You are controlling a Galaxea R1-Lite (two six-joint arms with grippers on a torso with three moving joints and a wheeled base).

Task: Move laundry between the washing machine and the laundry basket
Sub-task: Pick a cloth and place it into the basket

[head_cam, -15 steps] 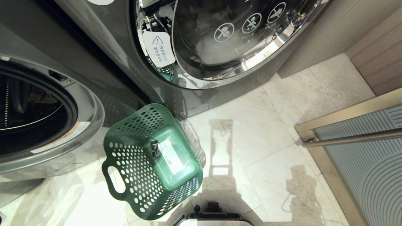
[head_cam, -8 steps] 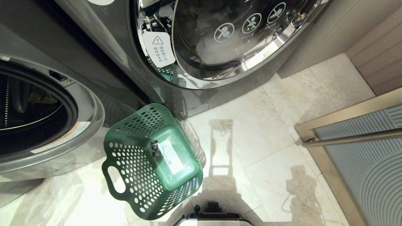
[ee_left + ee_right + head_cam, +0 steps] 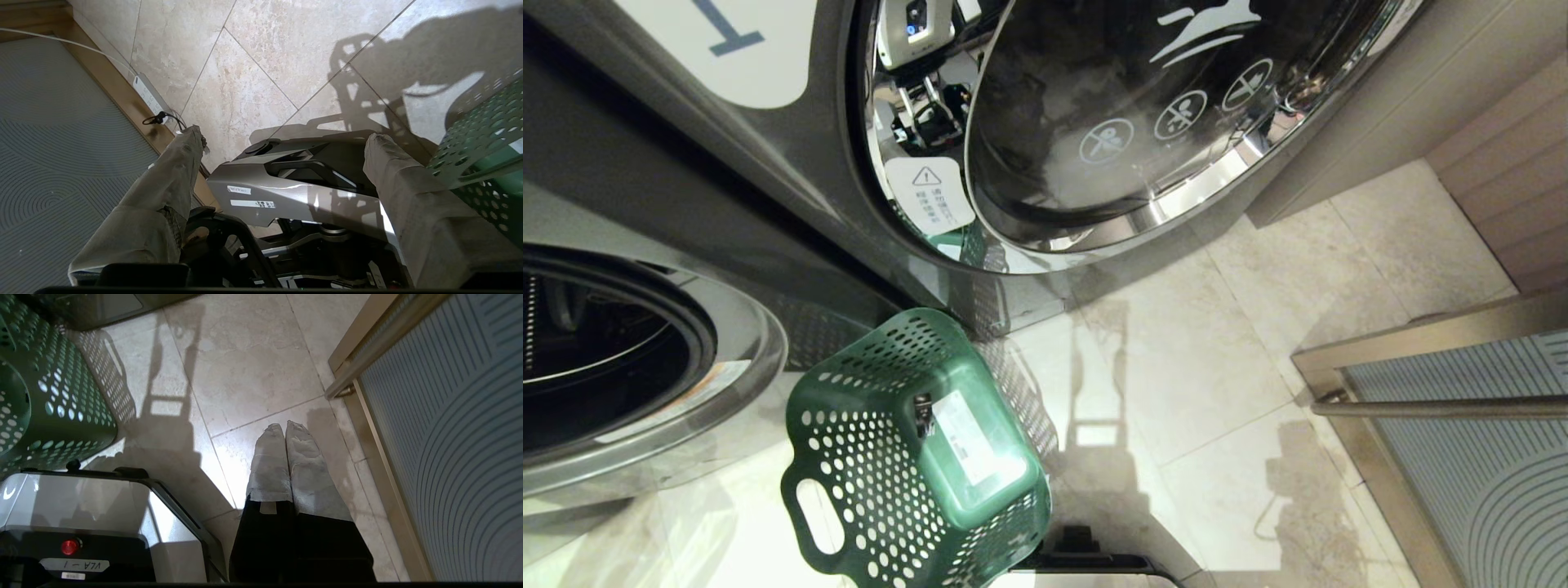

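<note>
Polished beige stone tiles [image 3: 1201,367] are reflecting hard light beside two dark grey front-loaders. My left gripper [image 3: 282,143] is hanging spread wide, holding nothing; my right gripper [image 3: 284,430] is resting pressed together above the floor. The laundry basket [image 3: 907,457] is standing upright, inside bottom showing, beside the open drum [image 3: 596,359]: light, rigid perforated plastic, best gripped at its oval handle cutout [image 3: 814,516]. No laundry is showing.

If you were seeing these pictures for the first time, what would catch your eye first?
The green basket stands upright on the floor tiles, its stickered base showing inside, in front of two dark front-loaders. Behind it, the closed chrome-rimmed glass door of the machine marked "1" gleams. At the left, the other washer's drum stands open.
</note>
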